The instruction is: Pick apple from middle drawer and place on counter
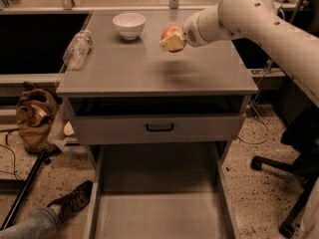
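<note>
My gripper (172, 40) is above the middle of the counter (154, 68), to the right of the white bowl, and is shut on the apple (170, 32). The apple is red-orange and shows just above the pale fingers (173, 44). It hangs a little above the counter, which carries its shadow. The middle drawer (157, 203) is pulled out wide at the bottom of the view, its grey floor bare. The white arm reaches in from the upper right.
A white bowl (129, 25) stands at the counter's back left. A clear plastic bottle (76, 50) lies along the left edge. A grey drawer front with a black handle (159, 128) is above the open drawer. A bag (36, 118) and a shoe (72, 203) are on the floor at left; an office chair base (291, 183) is at right.
</note>
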You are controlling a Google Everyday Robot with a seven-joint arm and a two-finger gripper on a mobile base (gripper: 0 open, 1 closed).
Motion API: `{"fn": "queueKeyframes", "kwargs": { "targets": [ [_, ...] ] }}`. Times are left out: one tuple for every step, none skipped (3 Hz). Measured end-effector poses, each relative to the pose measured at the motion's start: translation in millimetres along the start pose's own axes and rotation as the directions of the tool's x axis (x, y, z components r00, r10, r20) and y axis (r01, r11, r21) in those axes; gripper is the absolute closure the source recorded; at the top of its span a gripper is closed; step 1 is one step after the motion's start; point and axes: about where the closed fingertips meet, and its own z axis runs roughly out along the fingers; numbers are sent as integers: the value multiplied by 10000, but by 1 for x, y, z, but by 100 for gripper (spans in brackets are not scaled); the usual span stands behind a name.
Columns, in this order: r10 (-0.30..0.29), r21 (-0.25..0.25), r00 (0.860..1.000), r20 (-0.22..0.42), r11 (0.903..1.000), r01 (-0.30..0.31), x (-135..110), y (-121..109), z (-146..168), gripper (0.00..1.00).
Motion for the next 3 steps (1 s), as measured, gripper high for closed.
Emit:
{"fn": "queueKeyframes", "kwargs": {
  "targets": [
    [319, -439, 9989, -356, 9985, -335, 13, -7, 6, 100],
    [586, -884, 9980, -232, 9943, -604, 34, 3, 14, 100],
    [872, -1317, 9962, -45, 9875, -871, 55, 21, 27, 100]
  ]
}}
